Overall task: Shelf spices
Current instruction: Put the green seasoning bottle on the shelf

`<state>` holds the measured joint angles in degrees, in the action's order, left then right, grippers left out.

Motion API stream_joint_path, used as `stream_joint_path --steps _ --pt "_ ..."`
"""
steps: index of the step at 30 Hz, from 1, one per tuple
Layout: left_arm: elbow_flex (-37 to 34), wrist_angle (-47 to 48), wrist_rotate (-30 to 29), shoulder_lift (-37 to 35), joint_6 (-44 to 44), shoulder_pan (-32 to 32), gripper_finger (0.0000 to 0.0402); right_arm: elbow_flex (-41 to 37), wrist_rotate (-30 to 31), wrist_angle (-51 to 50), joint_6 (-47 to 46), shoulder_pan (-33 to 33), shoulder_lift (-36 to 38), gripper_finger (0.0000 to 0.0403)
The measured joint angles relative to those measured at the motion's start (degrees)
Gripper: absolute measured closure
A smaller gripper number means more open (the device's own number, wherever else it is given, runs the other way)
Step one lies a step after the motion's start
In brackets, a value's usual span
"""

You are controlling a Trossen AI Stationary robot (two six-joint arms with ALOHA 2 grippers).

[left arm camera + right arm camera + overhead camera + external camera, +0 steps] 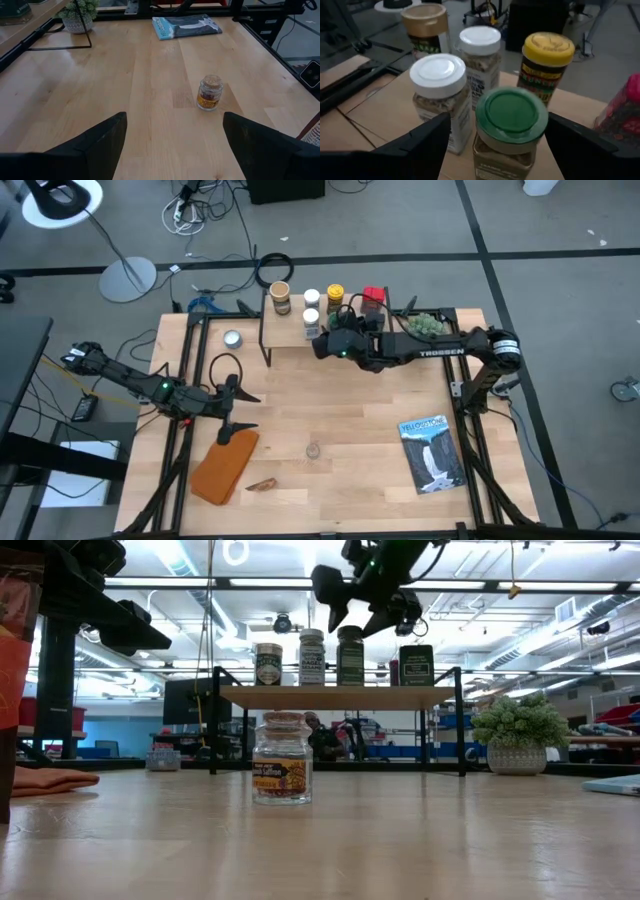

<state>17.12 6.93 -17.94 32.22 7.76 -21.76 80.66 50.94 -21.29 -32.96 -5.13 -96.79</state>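
Note:
The shelf (288,332) stands at the table's far edge, and its wooden top (340,697) carries several spice jars. They have a tan top (425,20), white tops (438,75) (480,40), a yellow top (548,47) and a green top (511,117), with a red one (374,297) beside them. My right gripper (497,117) hovers open just above the green-topped jar, one finger to each side of it, touching nothing. A small cork-topped jar (210,93) stands alone on the table (313,450). My left gripper (174,117) is open over the table's left part (250,412), pointing toward that jar.
An orange cloth (225,465) lies near the left arm with a small brown piece (262,484) beside it. A booklet (432,452) lies at the right. A flat silver tin (232,338) sits left of the shelf, and a green plant ball (425,325) right of it.

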Motion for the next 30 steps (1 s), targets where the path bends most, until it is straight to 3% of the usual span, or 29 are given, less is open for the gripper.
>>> stream_joint_path --steps 5,10,17,24,30 --pt "0.0 0.0 0.0 0.0 0.0 0.0 0.0066 0.0 6.2 -0.4 0.8 2.0 1.0 0.0089" --pt "0.0 0.1 0.0 0.0 0.0 0.0 0.0066 0.0 6.2 -1.9 2.2 4.6 1.8 0.0094" --pt "0.0 0.1 0.0 0.0 0.0 0.0 0.0066 0.0 5.8 -7.9 -3.6 9.7 2.0 0.0107" --pt "0.0 0.1 0.0 0.0 0.0 0.0 0.0066 0.0 -1.2 -17.5 -17.0 9.9 1.1 0.0136" --pt "0.0 0.0 0.0 0.0 0.0 0.0 0.0066 -0.1 -2.0 -16.5 -16.8 7.3 -2.4 0.0166"
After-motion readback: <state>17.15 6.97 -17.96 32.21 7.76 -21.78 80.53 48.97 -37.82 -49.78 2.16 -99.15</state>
